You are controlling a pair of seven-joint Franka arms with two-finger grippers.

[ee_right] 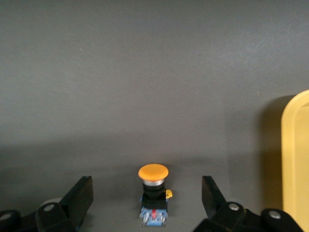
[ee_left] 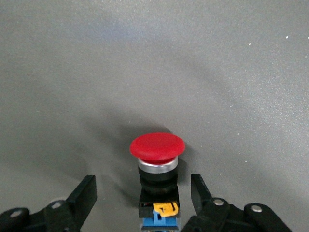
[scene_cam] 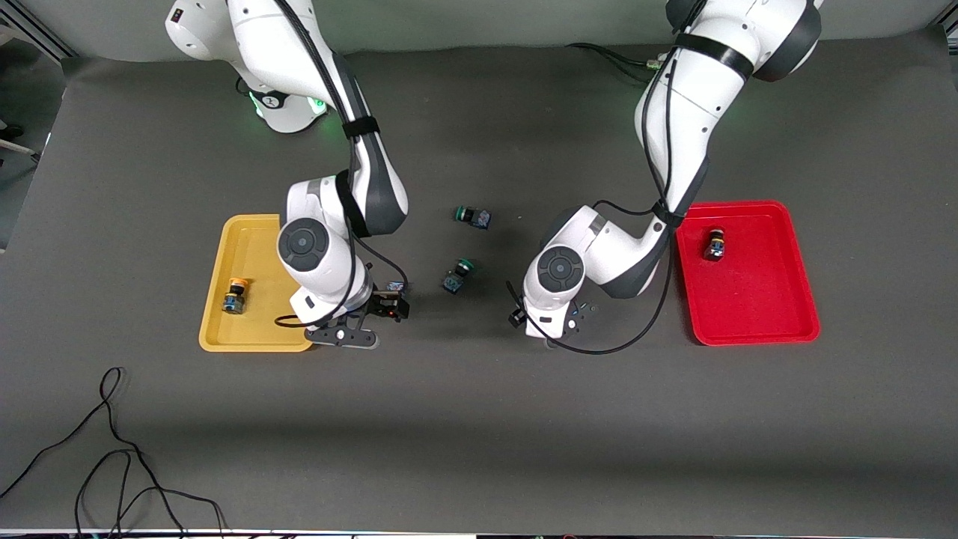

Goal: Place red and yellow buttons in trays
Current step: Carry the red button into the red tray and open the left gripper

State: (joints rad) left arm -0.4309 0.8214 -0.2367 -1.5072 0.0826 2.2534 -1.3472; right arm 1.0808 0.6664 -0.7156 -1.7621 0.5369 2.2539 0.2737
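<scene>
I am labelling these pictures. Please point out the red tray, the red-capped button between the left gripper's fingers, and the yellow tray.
red tray (scene_cam: 748,314): front view, floor.
red-capped button (ee_left: 157,146): left wrist view, cap top.
yellow tray (scene_cam: 258,247): front view, floor.

Bare mat ahead of red button; yellow tray flanks right gripper.

A dark grey mat covers the whole tabletop, smooth and matte, with soft shadows pooled across its middle. Along the top edge runs a pale grey-green wall, and at the upper corner toward the right arm's end a strip of metal framing slants past the mat. Down at the edge nearest the front camera, a thin black cable loops loosely over the mat, and a green glow tints the surface near the top.
</scene>
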